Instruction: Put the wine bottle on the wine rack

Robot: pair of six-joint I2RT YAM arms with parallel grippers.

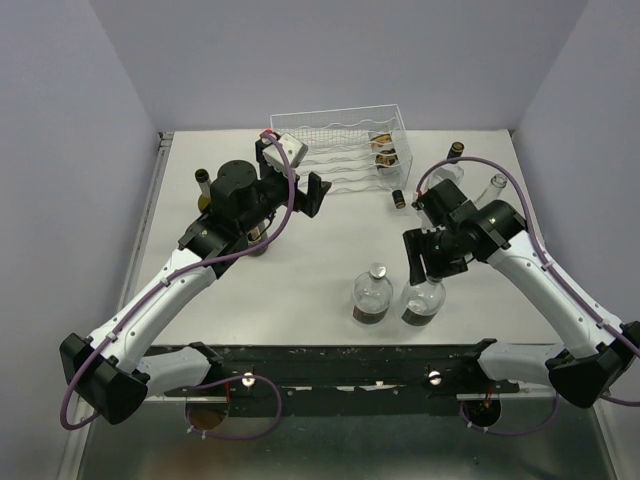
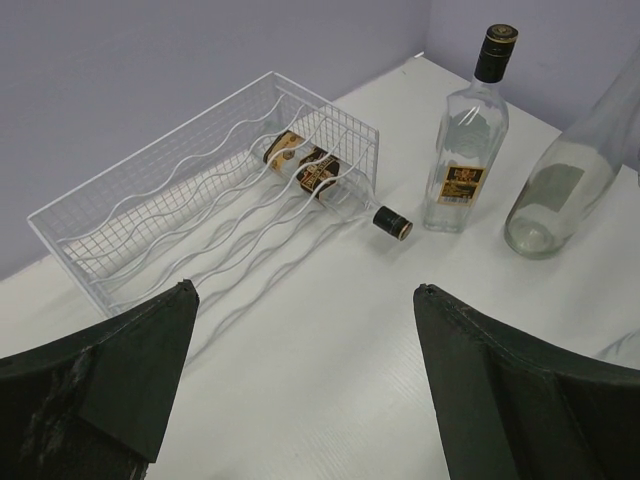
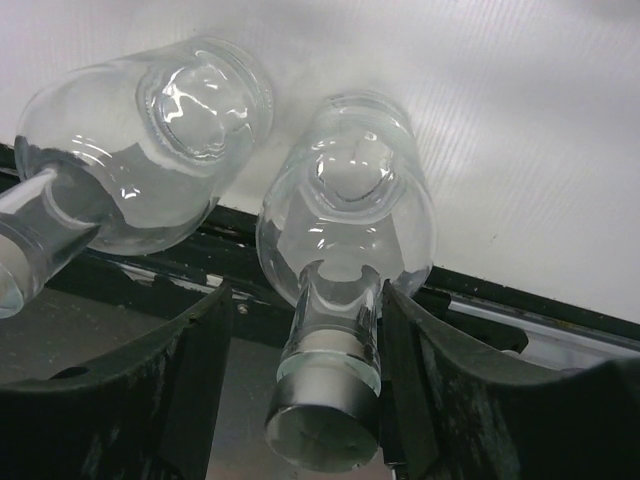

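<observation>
A round-bellied clear wine bottle (image 1: pixel 423 300) with a metal cap stands near the table's front edge. My right gripper (image 1: pixel 425 272) straddles its neck (image 3: pixel 335 310). The right finger touches the glass, while a gap shows on the left side, so the jaws stand open. The white wire wine rack (image 1: pixel 335 140) lies at the back of the table and holds one labelled bottle (image 2: pixel 310 170) at its right end. My left gripper (image 2: pixel 302 288) hangs wide open over bare table just in front of the wine rack (image 2: pixel 190 215), holding nothing.
A second round clear bottle (image 1: pixel 372 297) stands just left of the straddled one. A tall square bottle with a black cap (image 2: pixel 463 140) and a clear bottle (image 2: pixel 565 170) stand right of the rack. A dark bottle (image 1: pixel 203 186) stands behind the left arm.
</observation>
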